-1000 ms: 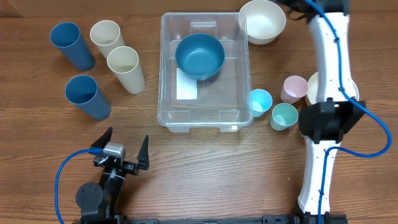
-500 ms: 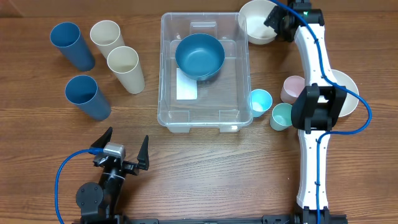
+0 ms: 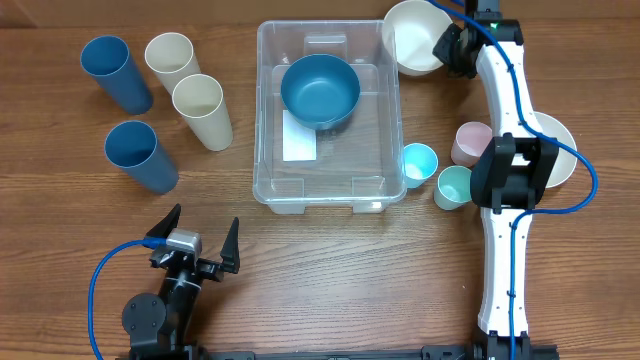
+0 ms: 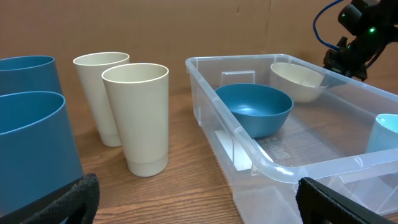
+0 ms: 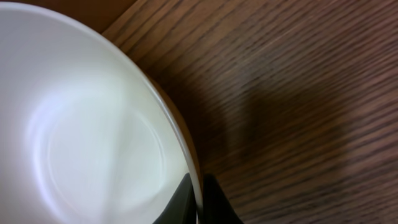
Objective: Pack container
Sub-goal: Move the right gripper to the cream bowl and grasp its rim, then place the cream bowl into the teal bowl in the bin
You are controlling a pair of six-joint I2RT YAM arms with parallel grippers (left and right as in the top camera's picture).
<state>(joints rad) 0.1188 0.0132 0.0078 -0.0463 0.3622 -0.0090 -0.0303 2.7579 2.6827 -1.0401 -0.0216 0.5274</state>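
Observation:
The clear container (image 3: 262,110) stands mid-table with a blue bowl (image 3: 320,90) inside, toward its far end. Just beyond its far right corner sits a white bowl (image 3: 415,35). My right gripper (image 3: 447,47) is shut on that bowl's right rim; the right wrist view shows the white bowl (image 5: 81,137) with its thin rim pinched by the right gripper (image 5: 198,202). My left gripper (image 3: 198,240) rests open near the front left, holding nothing. From the left wrist, the left gripper (image 4: 199,199) faces the container (image 4: 249,140), the blue bowl (image 4: 254,109) and the white bowl (image 4: 297,79).
Two tall blue cups (image 3: 116,73) (image 3: 141,155) and two cream cups (image 3: 172,60) (image 3: 203,110) stand at the left. Right of the container are a light blue cup (image 3: 419,163), a teal cup (image 3: 456,186) and a pink cup (image 3: 473,142). Another white bowl (image 3: 560,150) lies partly under the right arm.
The right arm came down at the back and its gripper went from open to shut on the white bowl's rim. The left arm has not moved.

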